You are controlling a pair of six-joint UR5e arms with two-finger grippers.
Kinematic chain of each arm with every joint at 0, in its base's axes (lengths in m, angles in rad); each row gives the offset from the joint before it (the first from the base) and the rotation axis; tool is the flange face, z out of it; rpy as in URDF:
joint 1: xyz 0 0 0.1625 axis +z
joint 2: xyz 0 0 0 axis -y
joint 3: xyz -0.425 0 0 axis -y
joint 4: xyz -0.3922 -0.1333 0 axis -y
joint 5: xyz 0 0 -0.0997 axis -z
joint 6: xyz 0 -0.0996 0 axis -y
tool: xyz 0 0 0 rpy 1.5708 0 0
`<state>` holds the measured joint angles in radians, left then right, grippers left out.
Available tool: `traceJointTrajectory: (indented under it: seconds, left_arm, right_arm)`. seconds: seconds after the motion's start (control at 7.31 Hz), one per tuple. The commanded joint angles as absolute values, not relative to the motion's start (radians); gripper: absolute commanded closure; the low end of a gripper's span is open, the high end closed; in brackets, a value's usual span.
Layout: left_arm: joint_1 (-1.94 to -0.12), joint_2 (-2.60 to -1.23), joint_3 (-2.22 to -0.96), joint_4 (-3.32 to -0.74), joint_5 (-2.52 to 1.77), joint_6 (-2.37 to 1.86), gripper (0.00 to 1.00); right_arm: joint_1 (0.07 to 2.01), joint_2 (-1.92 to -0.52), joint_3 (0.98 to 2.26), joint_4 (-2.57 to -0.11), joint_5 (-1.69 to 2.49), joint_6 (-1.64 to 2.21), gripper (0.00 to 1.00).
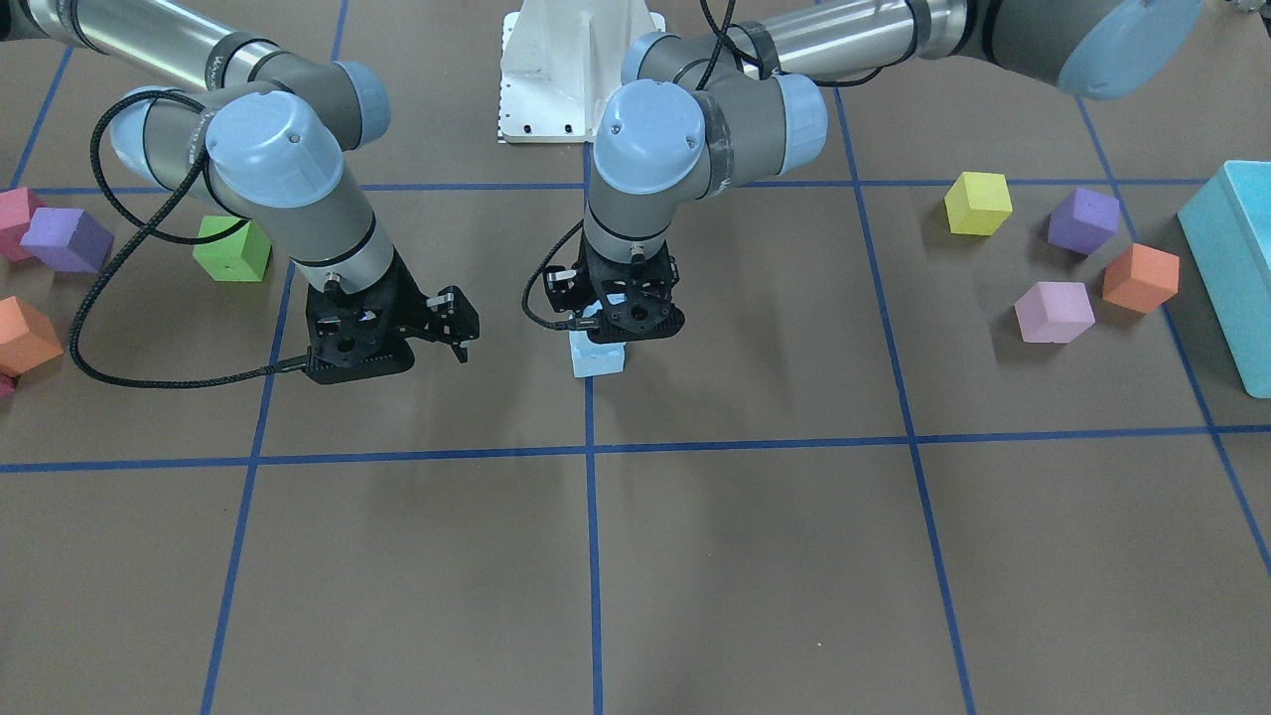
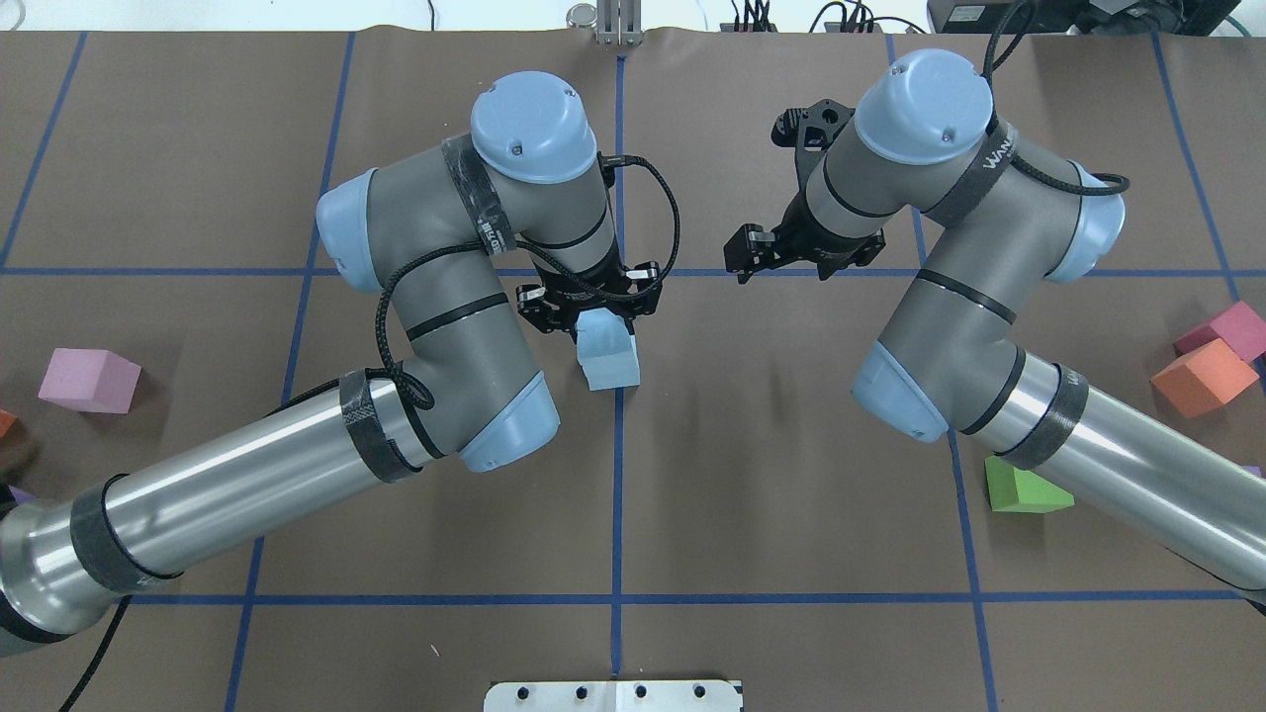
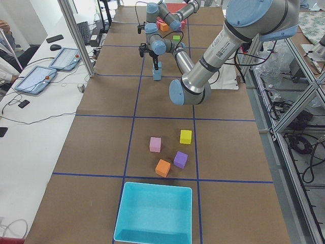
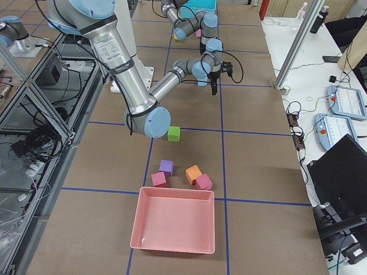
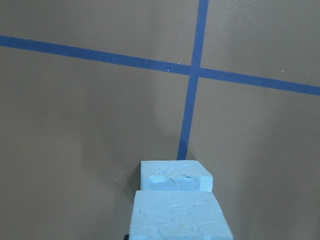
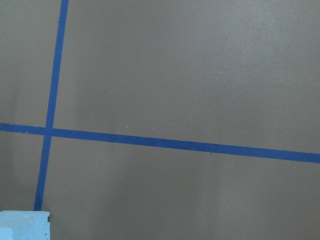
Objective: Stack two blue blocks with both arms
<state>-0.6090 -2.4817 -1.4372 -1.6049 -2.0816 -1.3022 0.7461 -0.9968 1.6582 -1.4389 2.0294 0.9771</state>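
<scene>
Two pale blue blocks sit near the table's centre, by a tape crossing. The lower blue block (image 1: 599, 361) (image 2: 611, 369) rests on the table. The upper blue block (image 5: 180, 220) (image 2: 598, 332) sits on top of it, slightly offset. My left gripper (image 1: 602, 336) (image 2: 591, 318) stands straight over the stack and looks shut on the upper block; its fingers are hidden in the wrist view. My right gripper (image 1: 452, 326) (image 2: 783, 252) is open and empty, raised beside the stack. A corner of a blue block (image 6: 24, 226) shows in the right wrist view.
On my left side lie yellow (image 1: 978, 204), purple (image 1: 1084, 220), orange (image 1: 1140, 278) and pink (image 1: 1055, 311) cubes beside a turquoise box (image 1: 1236, 268). On my right side lie a green cube (image 1: 233, 248), a purple cube (image 1: 68, 238), others, and a pink tray (image 4: 175, 223).
</scene>
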Motion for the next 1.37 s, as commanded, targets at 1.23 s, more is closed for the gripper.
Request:
traceJointTrajectory:
  seconds: [1.23]
  left_arm:
    - [-1.06,-2.152,-1.764,-1.38,-2.296,-0.653,0.01]
  right_arm:
    - [1.244,-1.201,1.701,-1.511,2.208,0.706,0.0]
